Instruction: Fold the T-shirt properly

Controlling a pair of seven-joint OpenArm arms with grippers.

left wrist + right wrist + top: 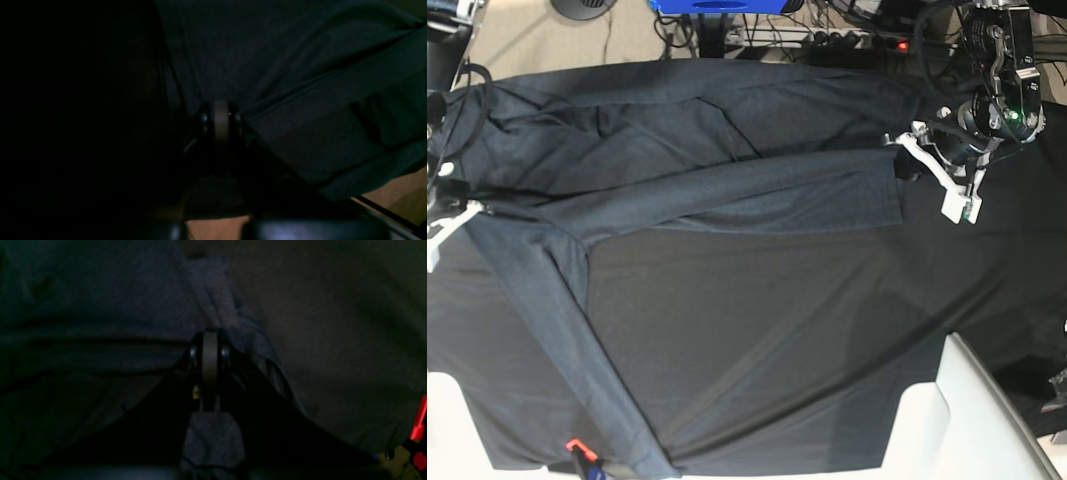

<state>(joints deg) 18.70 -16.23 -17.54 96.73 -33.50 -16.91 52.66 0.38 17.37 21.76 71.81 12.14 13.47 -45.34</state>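
Note:
The dark charcoal T-shirt (pixel 727 195) lies stretched as a long band across the back half of the table. A strip of it (pixel 557 330) runs down toward the front left. My left gripper (pixel 909 150) is at the band's right end. In the left wrist view it (pixel 220 115) is shut on a fold of the T-shirt (pixel 267 60). My right gripper (pixel 462 212) is at the band's left end. In the right wrist view it (pixel 210 340) is shut on a bunched edge of the T-shirt (pixel 100 306). Both wrist views are very dark.
A smoother black table cloth (pixel 807 350) covers the table. Bare white table corners show at the front right (pixel 972 430) and front left (pixel 447 420). A small red object (pixel 575 445) sits at the front edge. Cables and a blue object (pixel 717 5) lie beyond the far edge.

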